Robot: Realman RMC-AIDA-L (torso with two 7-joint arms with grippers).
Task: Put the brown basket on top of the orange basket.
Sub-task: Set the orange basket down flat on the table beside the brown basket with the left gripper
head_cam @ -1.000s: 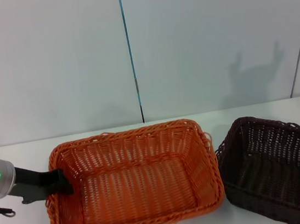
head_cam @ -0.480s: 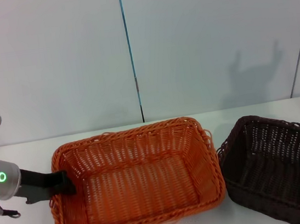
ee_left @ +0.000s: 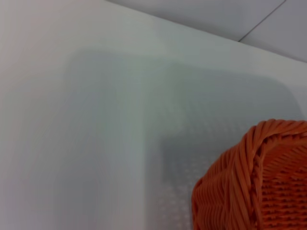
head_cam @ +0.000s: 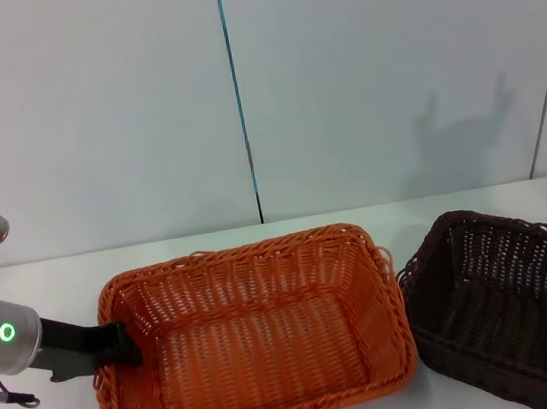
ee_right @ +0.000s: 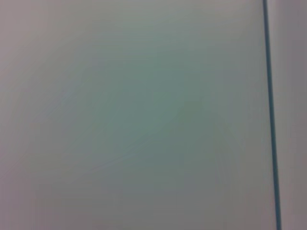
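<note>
One brown basket [head_cam: 514, 309], one orange basket [head_cam: 256, 338], left gripper [head_cam: 120, 344] clamping its rim

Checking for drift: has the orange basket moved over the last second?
Yes. The orange basket shifted slightly right, toward the brown basket, narrowing their gap.

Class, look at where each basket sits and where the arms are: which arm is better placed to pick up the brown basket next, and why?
Probably the right. The brown basket sits on the robot's right, beside the orange basket. The left gripper is at the orange basket's far left rim, across from it. The right arm is almost out of view, though.
</note>
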